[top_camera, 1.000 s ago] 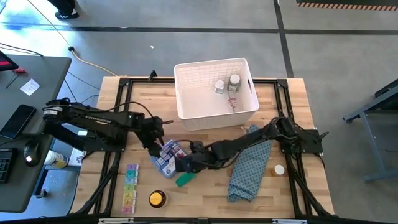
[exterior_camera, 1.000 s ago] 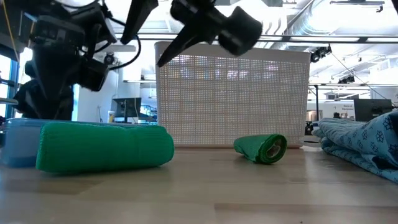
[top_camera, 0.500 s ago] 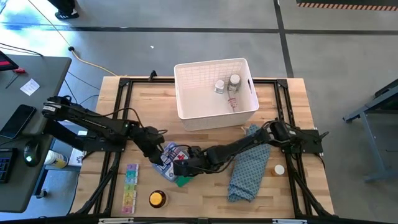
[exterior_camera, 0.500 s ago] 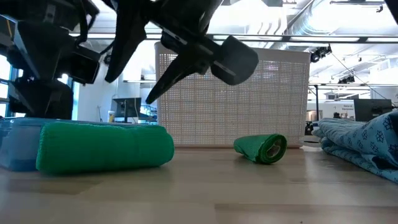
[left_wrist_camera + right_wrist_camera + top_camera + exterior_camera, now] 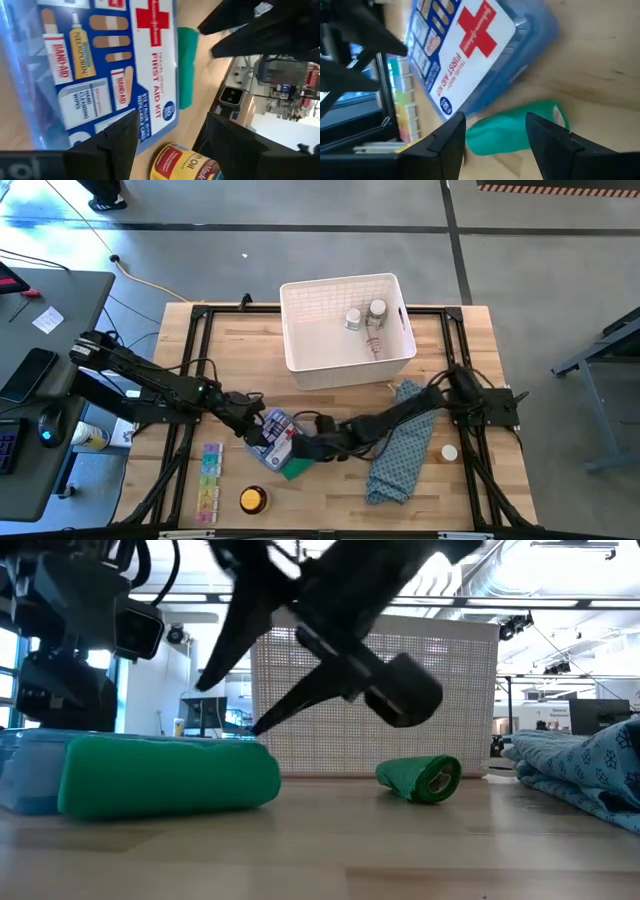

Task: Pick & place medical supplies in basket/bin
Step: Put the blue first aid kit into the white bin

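Observation:
The blue-white first-aid pack (image 5: pixel 276 432) with a red cross lies flat near the table's middle. A green roll (image 5: pixel 297 469) lies just nearer than it, big in the low view (image 5: pixel 170 776). A second green roll (image 5: pixel 424 780) lies farther right. My left gripper (image 5: pixel 256 430) hovers open over the pack (image 5: pixel 115 60). My right gripper (image 5: pixel 299 451) is open, its fingers either side of the green roll (image 5: pixel 512 133); I see no touch. The white lattice basket (image 5: pixel 300 358) holds two white-capped bottles (image 5: pixel 364 314) and a tube.
The rainbow pill organiser (image 5: pixel 209 480) and the yellow fish oil bottle lie near the near-left edge. The long blue patterned cloth (image 5: pixel 400 450) lies right of centre, under my right arm. A small white-capped bottle (image 5: pixel 449 452) stands just right of it.
The right gripper has come down, and the left one has moved toward the table's near edge. The left one has gone over the first-aid pack. The right one has dropped from above the pack to the green roll. The pack and the rolls have kept their places.

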`<state>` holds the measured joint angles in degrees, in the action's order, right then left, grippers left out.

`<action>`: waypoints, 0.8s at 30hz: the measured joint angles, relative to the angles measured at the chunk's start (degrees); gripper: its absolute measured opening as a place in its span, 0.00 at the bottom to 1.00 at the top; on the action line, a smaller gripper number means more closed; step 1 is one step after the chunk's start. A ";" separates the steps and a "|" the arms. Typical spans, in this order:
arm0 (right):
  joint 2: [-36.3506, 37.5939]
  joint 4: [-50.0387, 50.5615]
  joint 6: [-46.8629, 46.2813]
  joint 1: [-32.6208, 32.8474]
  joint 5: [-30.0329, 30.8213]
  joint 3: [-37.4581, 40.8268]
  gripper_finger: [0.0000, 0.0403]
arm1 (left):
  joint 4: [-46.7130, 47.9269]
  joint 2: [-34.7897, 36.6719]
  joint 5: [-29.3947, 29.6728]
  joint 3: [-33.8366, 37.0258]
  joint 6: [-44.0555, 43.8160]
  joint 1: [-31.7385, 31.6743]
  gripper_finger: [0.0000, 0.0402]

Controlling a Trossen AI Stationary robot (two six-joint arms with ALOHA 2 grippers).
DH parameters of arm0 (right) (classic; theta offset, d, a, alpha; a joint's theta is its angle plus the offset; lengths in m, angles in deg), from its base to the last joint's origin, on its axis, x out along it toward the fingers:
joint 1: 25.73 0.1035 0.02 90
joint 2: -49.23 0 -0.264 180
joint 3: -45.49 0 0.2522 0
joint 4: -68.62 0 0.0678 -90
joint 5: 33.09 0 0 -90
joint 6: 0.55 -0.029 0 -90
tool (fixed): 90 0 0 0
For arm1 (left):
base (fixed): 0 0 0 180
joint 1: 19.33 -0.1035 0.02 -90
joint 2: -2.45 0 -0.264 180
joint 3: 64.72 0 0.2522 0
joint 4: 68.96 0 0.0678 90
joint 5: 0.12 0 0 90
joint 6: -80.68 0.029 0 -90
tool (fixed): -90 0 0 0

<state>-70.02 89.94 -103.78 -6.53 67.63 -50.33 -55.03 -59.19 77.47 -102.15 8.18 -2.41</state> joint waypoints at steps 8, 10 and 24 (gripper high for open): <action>3.84 -8.55 1.46 -1.64 0.80 9.90 0.49 | 3.43 0.00 2.41 -0.05 -1.30 -0.02 0.66; 3.88 -12.43 1.96 -1.85 1.78 11.12 0.49 | 4.26 -0.55 1.98 -0.02 -1.76 -0.02 0.66; 0.80 -15.98 2.81 -4.17 0.31 11.65 0.49 | 2.42 -0.52 3.39 -0.02 -6.25 -0.02 0.66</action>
<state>-69.22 73.96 -100.97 -10.70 67.94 -38.68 -52.61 -59.72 80.86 -102.17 1.93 -2.43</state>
